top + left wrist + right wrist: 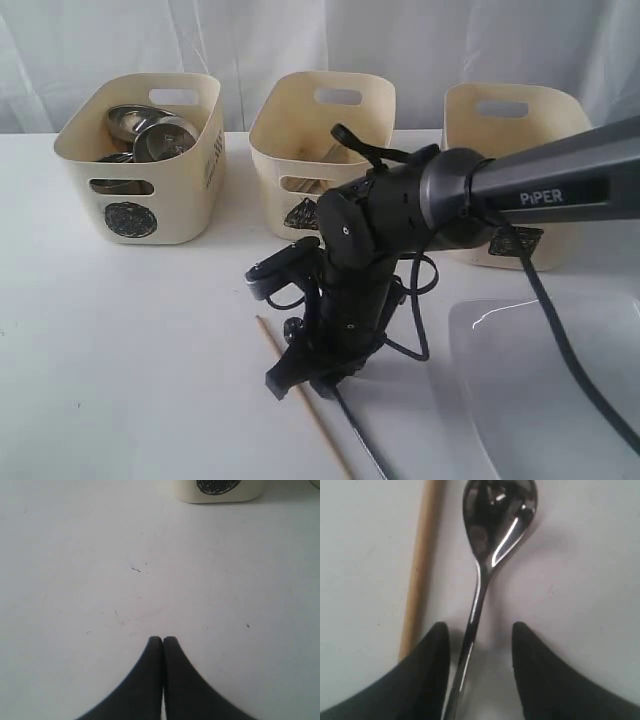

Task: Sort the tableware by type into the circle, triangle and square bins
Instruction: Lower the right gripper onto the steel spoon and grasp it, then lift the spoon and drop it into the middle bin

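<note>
The right arm's black gripper (480,627) is lowered to the white table (75,555) with its fingers (427,670) spread apart on either side of the handle of the shiny steel spoon (500,520). The handle runs between them, closer to one finger; whether it touches cannot be told. The spoon's bowl lies just beyond the fingertips. A thin wooden chopstick (422,555) lies just beside the spoon, outside the gripper. The large white rounded-square plate (540,400) sits nearby. Behind stand the cream plastic circle tub (170,190) holding steel vessels, the triangle tub (275,150) and the square tub (480,130). The left gripper (163,641) is pressed together, empty, above bare table.
</note>
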`<action>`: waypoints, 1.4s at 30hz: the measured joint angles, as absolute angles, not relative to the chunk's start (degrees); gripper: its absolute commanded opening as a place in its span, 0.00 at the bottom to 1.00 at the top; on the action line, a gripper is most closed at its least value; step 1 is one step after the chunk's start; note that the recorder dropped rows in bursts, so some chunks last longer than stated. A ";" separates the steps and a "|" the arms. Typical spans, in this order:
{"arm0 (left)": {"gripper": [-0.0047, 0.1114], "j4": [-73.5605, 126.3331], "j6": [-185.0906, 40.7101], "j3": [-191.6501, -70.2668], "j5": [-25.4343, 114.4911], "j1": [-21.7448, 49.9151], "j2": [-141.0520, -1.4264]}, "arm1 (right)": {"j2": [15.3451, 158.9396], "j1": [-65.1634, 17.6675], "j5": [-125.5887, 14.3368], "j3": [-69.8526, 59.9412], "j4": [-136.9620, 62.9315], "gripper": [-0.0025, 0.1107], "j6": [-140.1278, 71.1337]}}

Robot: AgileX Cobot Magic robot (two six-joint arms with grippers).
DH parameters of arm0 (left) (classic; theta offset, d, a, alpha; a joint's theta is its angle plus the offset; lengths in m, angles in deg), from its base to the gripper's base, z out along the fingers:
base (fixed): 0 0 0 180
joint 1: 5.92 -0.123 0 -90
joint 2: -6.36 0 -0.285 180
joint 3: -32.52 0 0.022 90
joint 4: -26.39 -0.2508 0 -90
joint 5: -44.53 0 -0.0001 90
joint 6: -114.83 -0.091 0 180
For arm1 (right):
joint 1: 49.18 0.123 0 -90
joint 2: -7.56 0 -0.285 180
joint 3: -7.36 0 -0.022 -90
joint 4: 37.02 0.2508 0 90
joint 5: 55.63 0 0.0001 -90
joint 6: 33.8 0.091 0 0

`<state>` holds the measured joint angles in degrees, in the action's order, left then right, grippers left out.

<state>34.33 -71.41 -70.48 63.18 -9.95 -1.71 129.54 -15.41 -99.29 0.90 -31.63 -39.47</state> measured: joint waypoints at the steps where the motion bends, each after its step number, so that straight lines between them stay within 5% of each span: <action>1: 0.04 34.33 -71.41 -70.48 63.18 -9.95 -1.71 | 129.57 -15.41 -99.29 1.01 -31.63 0.30 -39.47; 8: 0.04 34.33 -71.41 -70.48 63.18 -9.95 -1.71 | 129.94 -15.41 -99.28 1.45 -32.00 0.02 -38.69; 22: 0.04 34.33 -71.41 -70.48 63.18 -9.95 -1.71 | 121.69 -15.40 -106.81 9.63 -32.51 0.02 -37.27; 31: 0.04 34.33 -71.41 -70.48 63.18 -9.95 -1.71 | 112.90 -17.01 -72.63 13.59 -51.20 0.02 -32.79; 42: 0.04 34.33 -71.41 -70.48 63.18 -9.95 -1.71 | 121.91 -26.52 -46.62 13.59 -53.84 0.02 -28.68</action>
<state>34.33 -71.41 -70.48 63.18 -9.95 -1.71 121.91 -26.52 -46.62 13.59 -53.84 -28.68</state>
